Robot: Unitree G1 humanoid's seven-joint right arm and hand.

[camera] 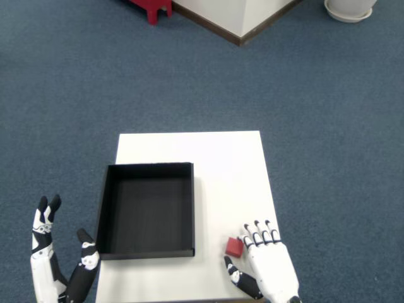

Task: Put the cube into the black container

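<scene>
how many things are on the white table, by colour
red: 1, the cube
black: 1, the container
total: 2 on the table

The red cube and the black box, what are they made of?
The cube looks like painted wood or plastic: solid red, sharp edges, no shine. The box seems to be matte plastic or card: thin, straight walls, dull black. The picture cannot settle either.
</scene>
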